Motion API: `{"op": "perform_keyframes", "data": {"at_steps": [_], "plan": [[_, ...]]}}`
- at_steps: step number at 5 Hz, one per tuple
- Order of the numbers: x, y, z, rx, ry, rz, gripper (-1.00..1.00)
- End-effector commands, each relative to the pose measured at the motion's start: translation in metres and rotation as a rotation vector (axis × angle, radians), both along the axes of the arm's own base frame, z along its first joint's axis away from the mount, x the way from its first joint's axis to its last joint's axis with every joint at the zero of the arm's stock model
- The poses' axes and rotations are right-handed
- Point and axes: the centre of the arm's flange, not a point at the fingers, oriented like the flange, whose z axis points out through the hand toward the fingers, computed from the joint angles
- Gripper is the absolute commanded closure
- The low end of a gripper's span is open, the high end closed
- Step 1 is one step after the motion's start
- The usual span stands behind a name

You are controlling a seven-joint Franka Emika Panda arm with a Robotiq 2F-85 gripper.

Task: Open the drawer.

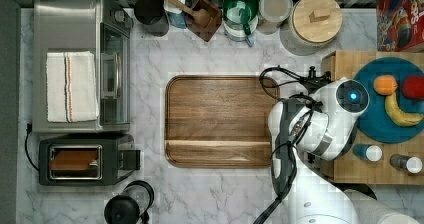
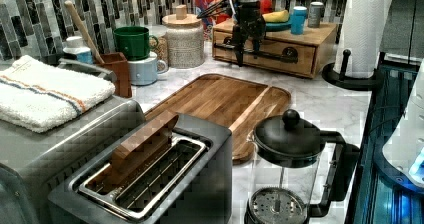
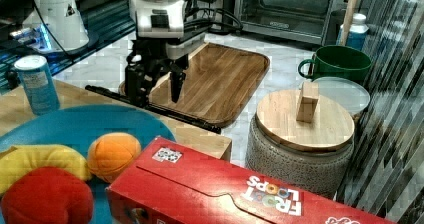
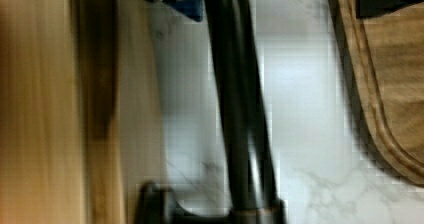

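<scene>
The counter (image 1: 150, 54) carries a cutting board (image 1: 220, 119) at its middle, and at the top view's right stands a wooden box with the drawer (image 2: 270, 51) in its front, a blue plate (image 3: 85, 121) of fruit on top. The arm (image 1: 320, 119) hangs over the drawer's front edge. The gripper (image 3: 156, 91) points down with its fingers (image 3: 177, 86) spread apart on either side of the black handle (image 4: 237, 109), not clamped on it.
</scene>
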Motion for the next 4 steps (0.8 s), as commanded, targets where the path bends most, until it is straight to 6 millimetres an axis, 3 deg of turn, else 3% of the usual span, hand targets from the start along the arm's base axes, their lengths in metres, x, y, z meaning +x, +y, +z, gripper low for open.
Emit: {"op": "perform_keyframes", "data": {"at_steps": [1, 4], "plan": [[0.043, 0.161, 0.018, 0.032, -0.047, 0.214, -1.0], [0.038, 0.256, 0.024, 0.039, -0.049, 0.195, -1.0]]}}
